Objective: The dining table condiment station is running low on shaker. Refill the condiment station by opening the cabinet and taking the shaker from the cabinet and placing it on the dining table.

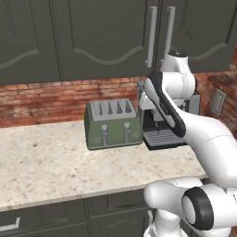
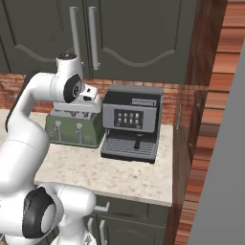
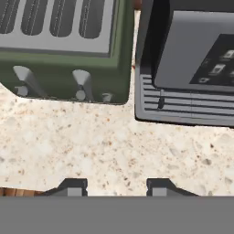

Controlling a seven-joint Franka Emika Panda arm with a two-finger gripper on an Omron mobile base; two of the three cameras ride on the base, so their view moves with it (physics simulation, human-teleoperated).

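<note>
The cabinet (image 1: 102,32) (image 2: 139,33) hangs above the counter with its arched doors shut; two pale bar handles (image 1: 151,37) meet near its middle. The shaker is hidden and the dining table is out of view. My gripper (image 3: 116,185) (image 2: 79,111) points down over the counter, below the cabinet handles, between the toaster and the coffee machine. Its fingertips (image 3: 73,186) stand apart with only speckled counter between them, so it is open and holds nothing.
A green toaster (image 1: 113,124) (image 3: 64,50) and a grey coffee machine (image 1: 162,132) (image 2: 131,122) stand side by side on the speckled counter (image 1: 51,162). Brick wall behind. A brick side wall (image 2: 201,72) closes the counter's right end.
</note>
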